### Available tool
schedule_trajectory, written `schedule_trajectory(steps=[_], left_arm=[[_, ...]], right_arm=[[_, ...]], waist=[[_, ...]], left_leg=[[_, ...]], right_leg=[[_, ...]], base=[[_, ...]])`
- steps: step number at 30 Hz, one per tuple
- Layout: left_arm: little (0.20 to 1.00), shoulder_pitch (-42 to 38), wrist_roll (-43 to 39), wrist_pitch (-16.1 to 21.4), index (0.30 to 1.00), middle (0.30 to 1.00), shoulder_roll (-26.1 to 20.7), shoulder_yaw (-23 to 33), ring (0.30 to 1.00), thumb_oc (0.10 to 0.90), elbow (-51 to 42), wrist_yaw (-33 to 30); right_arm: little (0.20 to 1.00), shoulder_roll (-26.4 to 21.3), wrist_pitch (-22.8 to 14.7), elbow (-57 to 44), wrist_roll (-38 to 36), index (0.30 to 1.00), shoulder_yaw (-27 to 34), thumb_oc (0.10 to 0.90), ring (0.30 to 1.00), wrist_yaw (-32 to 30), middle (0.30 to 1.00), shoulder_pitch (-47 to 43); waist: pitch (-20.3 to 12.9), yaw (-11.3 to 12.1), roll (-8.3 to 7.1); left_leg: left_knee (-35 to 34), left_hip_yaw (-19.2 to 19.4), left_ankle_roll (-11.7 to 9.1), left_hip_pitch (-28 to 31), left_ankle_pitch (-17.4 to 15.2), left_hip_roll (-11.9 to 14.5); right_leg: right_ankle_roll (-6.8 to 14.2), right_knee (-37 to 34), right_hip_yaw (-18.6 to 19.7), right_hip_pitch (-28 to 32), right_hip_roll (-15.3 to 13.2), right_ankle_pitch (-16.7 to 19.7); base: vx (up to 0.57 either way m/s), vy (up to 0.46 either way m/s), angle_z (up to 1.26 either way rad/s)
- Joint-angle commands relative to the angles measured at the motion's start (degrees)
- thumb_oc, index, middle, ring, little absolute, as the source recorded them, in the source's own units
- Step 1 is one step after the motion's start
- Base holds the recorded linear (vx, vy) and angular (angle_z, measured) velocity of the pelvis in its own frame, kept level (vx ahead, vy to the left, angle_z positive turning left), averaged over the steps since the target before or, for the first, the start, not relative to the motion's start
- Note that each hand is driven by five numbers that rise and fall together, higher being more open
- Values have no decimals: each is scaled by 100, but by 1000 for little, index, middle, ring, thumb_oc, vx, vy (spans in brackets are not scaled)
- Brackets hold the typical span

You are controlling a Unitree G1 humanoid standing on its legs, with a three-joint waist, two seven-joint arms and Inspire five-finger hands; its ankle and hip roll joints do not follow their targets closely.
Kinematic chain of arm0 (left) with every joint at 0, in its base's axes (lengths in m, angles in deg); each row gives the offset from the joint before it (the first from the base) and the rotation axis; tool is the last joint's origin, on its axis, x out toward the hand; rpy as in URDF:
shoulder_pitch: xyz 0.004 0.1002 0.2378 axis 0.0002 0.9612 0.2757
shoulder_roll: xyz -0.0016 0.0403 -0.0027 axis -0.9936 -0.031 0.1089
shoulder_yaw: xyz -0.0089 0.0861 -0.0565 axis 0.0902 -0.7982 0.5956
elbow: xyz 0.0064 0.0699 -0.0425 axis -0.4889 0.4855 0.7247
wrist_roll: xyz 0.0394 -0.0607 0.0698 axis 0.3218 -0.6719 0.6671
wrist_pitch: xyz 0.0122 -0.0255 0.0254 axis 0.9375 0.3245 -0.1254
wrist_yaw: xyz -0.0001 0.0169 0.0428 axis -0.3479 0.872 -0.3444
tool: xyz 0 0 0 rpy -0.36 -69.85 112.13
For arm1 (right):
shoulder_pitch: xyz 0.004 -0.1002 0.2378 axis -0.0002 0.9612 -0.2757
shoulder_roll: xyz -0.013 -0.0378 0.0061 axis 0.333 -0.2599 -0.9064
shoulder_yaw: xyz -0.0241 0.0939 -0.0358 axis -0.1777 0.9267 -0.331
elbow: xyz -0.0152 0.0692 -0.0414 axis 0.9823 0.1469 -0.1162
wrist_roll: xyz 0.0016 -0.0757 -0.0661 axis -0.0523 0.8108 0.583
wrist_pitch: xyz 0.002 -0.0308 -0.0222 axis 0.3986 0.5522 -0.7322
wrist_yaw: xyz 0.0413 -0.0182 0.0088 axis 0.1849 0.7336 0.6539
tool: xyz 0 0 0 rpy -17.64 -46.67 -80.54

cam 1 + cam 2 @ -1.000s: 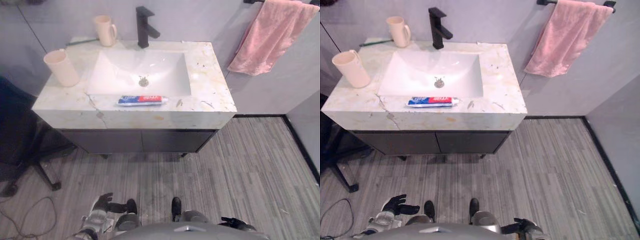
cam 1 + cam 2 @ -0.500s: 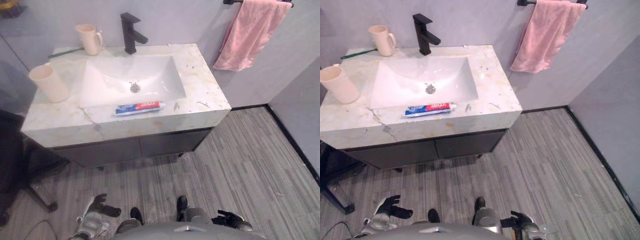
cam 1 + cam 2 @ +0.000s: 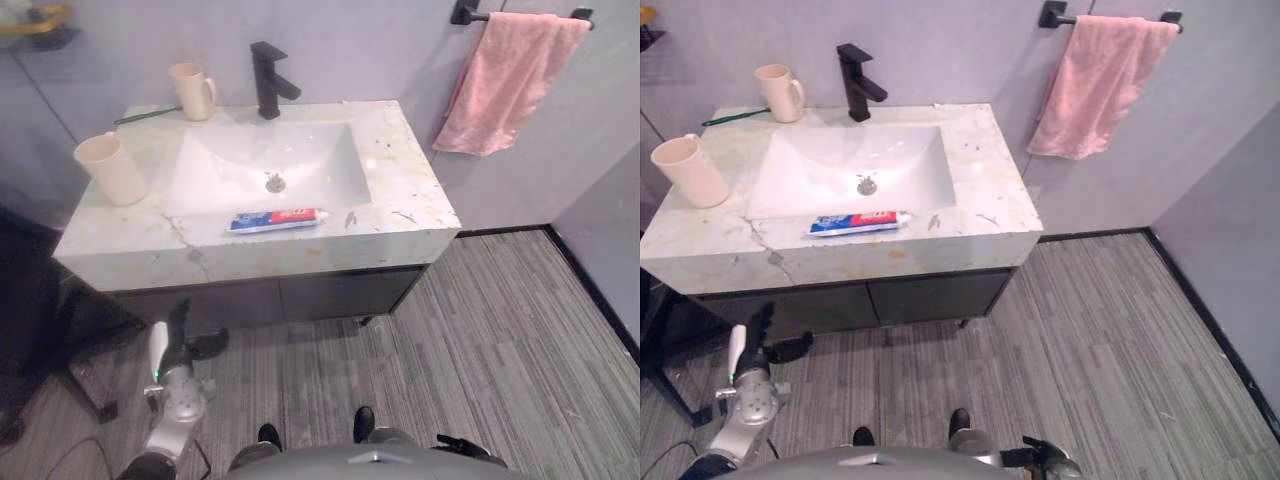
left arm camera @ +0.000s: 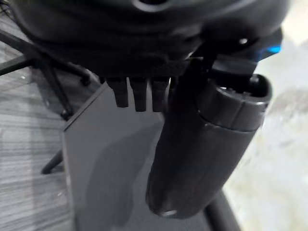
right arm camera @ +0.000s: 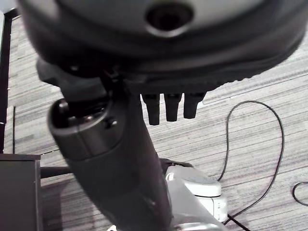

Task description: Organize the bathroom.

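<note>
A toothpaste tube point(image 3: 276, 218) lies on the marble countertop point(image 3: 410, 195) in front of the white sink basin point(image 3: 230, 175). At the counter's left end stands a beige cup point(image 3: 110, 168). A beige mug point(image 3: 192, 90) stands at the back, with a green toothbrush point(image 3: 140, 115) lying beside it. My left hand point(image 3: 195, 343) is raised in front of the dark cabinet point(image 4: 110, 168), below the counter's left part, open and holding nothing; its thumb point(image 4: 207, 144) is extended. My right hand point(image 3: 1042, 456) hangs low by my side, open and holding nothing, with its thumb point(image 5: 115, 163) over the floor.
A black faucet point(image 3: 270, 78) rises behind the basin. A pink towel point(image 3: 510, 80) hangs from a black bar on the wall to the right. A black chair base point(image 3: 85, 400) stands on the striped floor left of the cabinet.
My left arm has risen from beside my legs to the cabinet front. The camera has shifted, so the vanity shows in a different place. The right hand stays low.
</note>
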Motion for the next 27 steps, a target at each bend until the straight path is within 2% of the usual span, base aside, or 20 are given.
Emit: schedule_trajectory(steps=[1,2,4,10,14,17,21,22,27], left_arm=[[900,-323,860,834,900,900,-550,270,900,800,-961,-761],[900,-318,848,791,900,900,-583,291,900,800,-1080,-752],[900,-310,884,931,900,900,-650,333,900,800,-1358,-898],[900,-508,1267,1251,900,900,-1036,715,900,800,-2891,-1039],[900,-814,1444,1165,900,900,-1202,782,900,800,-3426,-921],[900,-1150,1313,1038,900,900,-1408,751,900,800,-3733,-589],[900,-1556,940,700,900,900,-1558,574,900,800,-4156,383],[900,-1737,871,417,900,900,-1632,402,900,800,-4229,695],[900,-2220,805,-267,900,900,-1786,-37,900,800,-4269,1444]], right_arm=[[900,3,-74,39,-267,900,38,800,900,-66,900,-292],[900,0,-71,30,-273,900,41,800,900,-65,900,-288],[900,-12,-75,15,-286,900,43,800,900,-47,900,-278],[900,-58,-141,70,-209,900,67,800,900,33,900,-267],[900,-74,-141,122,-162,900,93,800,900,53,900,-206],[900,-81,-206,226,-131,900,102,800,900,97,900,-147],[900,-100,-272,308,74,900,84,800,900,137,900,-93],[900,-117,-252,318,159,900,77,800,900,144,900,-75],[900,-164,-229,410,176,900,44,800,900,175,900,-119]], waist=[[166,204,240],[170,205,238],[177,211,230],[146,208,234],[101,143,249],[46,71,267],[-19,-55,302],[-38,-113,325],[-57,-214,384]], left_leg=[[21,-191,256,8,-624,-272],[21,-191,255,11,-627,-269],[21,-195,251,22,-640,-266],[21,-181,242,67,-678,-222],[21,-134,242,97,-696,-184],[21,-91,242,136,-713,-166],[21,-24,241,194,-748,-154],[21,3,248,212,-762,-154],[21,60,266,301,-814,-149]], right_leg=[[279,487,124,-200,131,-529],[282,486,120,-197,129,-529],[291,475,106,-187,121,-526],[316,437,97,-151,108,-531],[334,456,115,-147,107,-554],[340,440,138,-125,115,-560],[347,397,244,-90,142,-575],[356,390,270,-85,149,-577],[383,380,304,-26,154,-610]], base=[[2,-50,11],[-9,-47,9],[-10,-35,13],[4,-33,7],[22,-37,0],[33,-30,0],[29,-17,-2],[7,-12,-13],[17,-2,-10]])
